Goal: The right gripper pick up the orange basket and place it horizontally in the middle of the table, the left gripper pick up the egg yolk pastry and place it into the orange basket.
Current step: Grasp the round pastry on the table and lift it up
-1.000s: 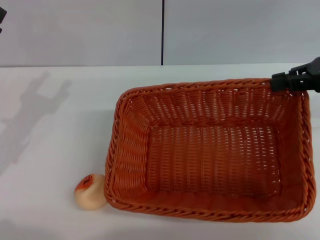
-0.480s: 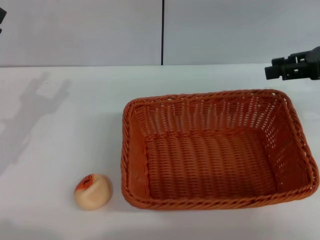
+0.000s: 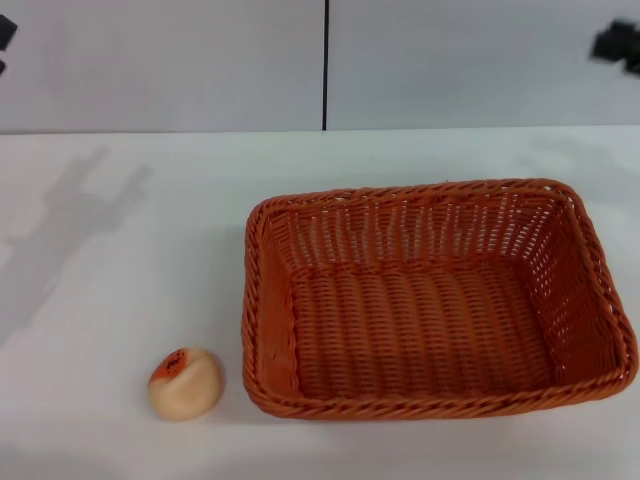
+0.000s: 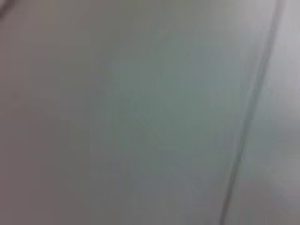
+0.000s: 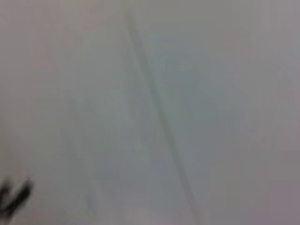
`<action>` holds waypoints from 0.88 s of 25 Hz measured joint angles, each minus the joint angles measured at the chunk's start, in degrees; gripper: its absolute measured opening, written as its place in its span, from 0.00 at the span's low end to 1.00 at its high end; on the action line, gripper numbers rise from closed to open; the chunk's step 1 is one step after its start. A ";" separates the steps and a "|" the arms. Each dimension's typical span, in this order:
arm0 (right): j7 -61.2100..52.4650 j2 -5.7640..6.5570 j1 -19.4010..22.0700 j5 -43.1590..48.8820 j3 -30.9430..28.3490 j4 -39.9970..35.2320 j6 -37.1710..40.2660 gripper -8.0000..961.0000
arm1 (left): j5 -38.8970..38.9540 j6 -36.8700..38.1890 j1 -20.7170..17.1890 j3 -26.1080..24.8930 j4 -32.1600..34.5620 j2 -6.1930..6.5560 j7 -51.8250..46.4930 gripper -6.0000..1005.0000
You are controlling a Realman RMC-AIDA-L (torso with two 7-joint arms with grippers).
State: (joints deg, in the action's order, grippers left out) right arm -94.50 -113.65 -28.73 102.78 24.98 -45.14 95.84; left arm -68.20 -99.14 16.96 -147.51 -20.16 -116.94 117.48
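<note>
The egg yolk pastry (image 3: 185,383) sits just beside the orange basket (image 3: 436,299), no legible writing.

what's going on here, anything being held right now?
Nothing is held. The orange basket sits flat on the white table, long side across, a little right of centre. The right gripper is up at the far right edge, clear of it. The egg yolk pastry lies on the table just left of the basket, untouched. Only a sliver of the left gripper shows at the top left corner.

Bare robot test bench, plain white table (image 3: 150,250), light grey panelled wall (image 3: 160,60) (one dark vertical seam (image 3: 325,65))
</note>
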 joint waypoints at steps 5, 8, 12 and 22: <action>7.45 -0.54 6.93 -13.64 -1.29 7.85 0.14 0.55 | -0.75 -3.55 -2.57 8.87 -6.00 3.92 -1.71 0.79; 10.34 -0.74 9.03 -18.03 -1.96 11.22 0.45 0.55 | -1.93 -4.28 -2.93 10.90 -7.08 5.10 -2.14 0.79; 15.96 -1.91 12.31 -25.98 -4.14 15.67 1.27 0.55 | -10.89 -6.13 -2.89 13.24 -8.74 7.39 -2.48 0.79; 18.92 -3.15 14.32 -30.34 -12.64 20.58 0.90 0.55 | -27.63 -5.22 -2.98 12.64 -8.84 8.24 -3.97 0.79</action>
State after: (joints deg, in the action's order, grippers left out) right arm -75.58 -116.80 -14.41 72.45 12.34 -24.56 96.73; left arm -95.84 -104.37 13.98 -134.87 -29.00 -108.70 113.51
